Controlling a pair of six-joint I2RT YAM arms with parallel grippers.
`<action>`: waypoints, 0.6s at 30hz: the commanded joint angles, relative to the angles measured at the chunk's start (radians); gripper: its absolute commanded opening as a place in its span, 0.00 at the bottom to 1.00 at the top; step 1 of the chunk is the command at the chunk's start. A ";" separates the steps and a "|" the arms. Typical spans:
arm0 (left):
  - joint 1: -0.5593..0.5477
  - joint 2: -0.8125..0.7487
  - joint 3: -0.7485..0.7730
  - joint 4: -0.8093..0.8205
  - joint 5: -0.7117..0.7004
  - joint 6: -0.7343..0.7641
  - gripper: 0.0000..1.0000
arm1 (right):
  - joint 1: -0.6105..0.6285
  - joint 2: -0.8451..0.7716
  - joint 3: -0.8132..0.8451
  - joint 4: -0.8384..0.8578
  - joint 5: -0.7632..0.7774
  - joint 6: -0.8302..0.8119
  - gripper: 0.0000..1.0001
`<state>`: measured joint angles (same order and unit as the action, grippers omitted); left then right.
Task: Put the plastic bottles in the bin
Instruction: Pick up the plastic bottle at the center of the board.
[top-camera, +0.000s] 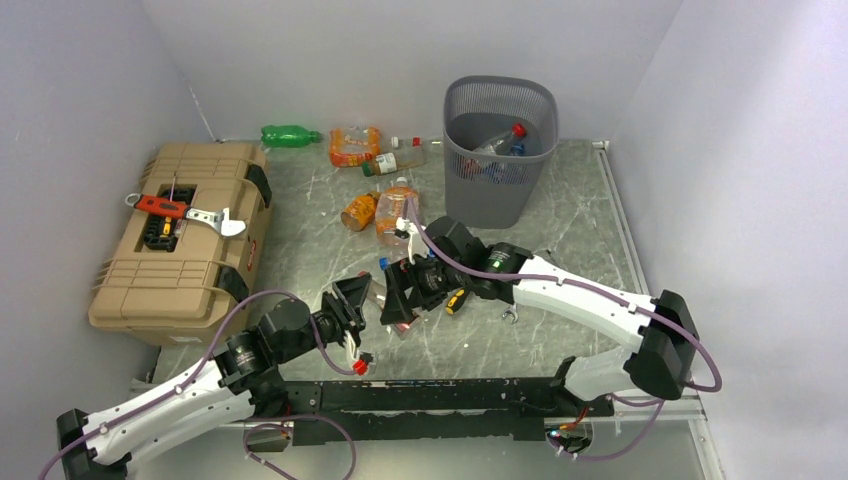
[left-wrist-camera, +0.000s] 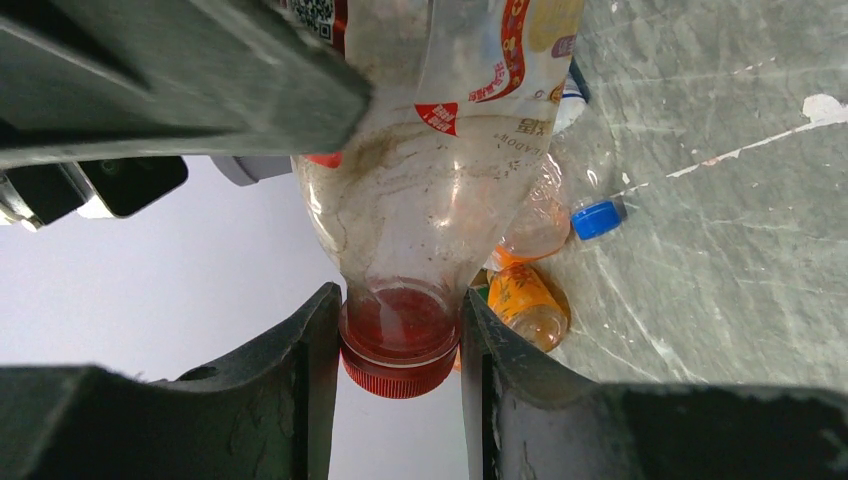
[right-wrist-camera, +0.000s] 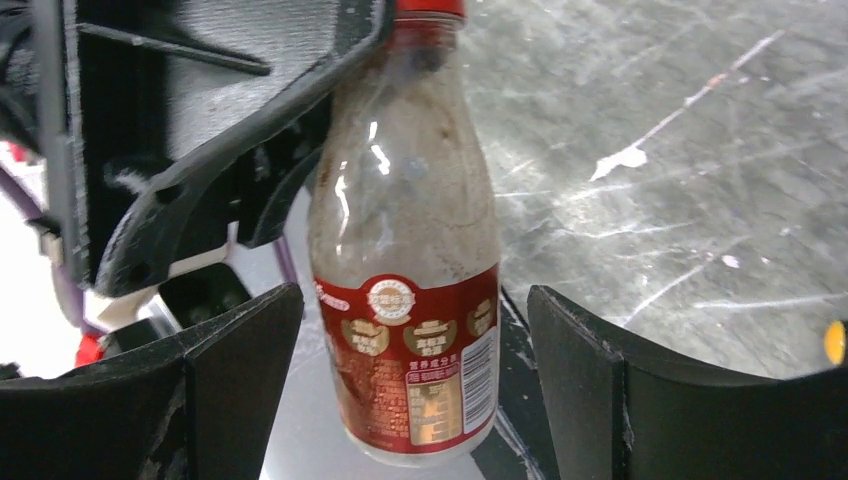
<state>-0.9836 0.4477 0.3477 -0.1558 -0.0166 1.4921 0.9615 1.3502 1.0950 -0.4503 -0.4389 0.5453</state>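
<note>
A clear plastic bottle (left-wrist-camera: 430, 190) with a red label and red cap (left-wrist-camera: 398, 368) hangs between the two arms above the table. My left gripper (left-wrist-camera: 400, 335) is shut on its neck, just above the cap. My right gripper (right-wrist-camera: 415, 310) is open around the labelled body of the same bottle (right-wrist-camera: 405, 250), with a gap on each side. The dark grey mesh bin (top-camera: 548, 108) stands at the back right and holds a few bottles (top-camera: 505, 140). More bottles lie on the table: a green one (top-camera: 285, 135), an orange pack (top-camera: 353, 147) and orange-tinted ones (top-camera: 360, 210).
A tan toolbox (top-camera: 180, 270) sits at the left with a red tool (top-camera: 160, 205) and a wrench (top-camera: 218, 220) on top. A black-and-yellow screwdriver (top-camera: 455, 300) and a small wrench (top-camera: 510, 318) lie near my right gripper. An orange bottle (left-wrist-camera: 525, 300) and a blue cap (left-wrist-camera: 598, 218) lie below.
</note>
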 joint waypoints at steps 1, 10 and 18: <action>-0.004 -0.007 0.000 0.014 -0.017 0.013 0.00 | 0.027 0.013 0.058 -0.050 0.188 -0.029 0.84; -0.005 -0.010 -0.004 0.020 -0.020 0.008 0.00 | 0.038 0.060 0.050 -0.056 0.212 -0.045 0.70; -0.004 -0.017 -0.008 0.034 -0.019 -0.012 0.00 | 0.074 0.077 0.034 -0.032 0.263 -0.051 0.37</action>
<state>-0.9833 0.4469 0.3290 -0.2085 -0.0490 1.4979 1.0237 1.4296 1.1152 -0.4877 -0.2665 0.5148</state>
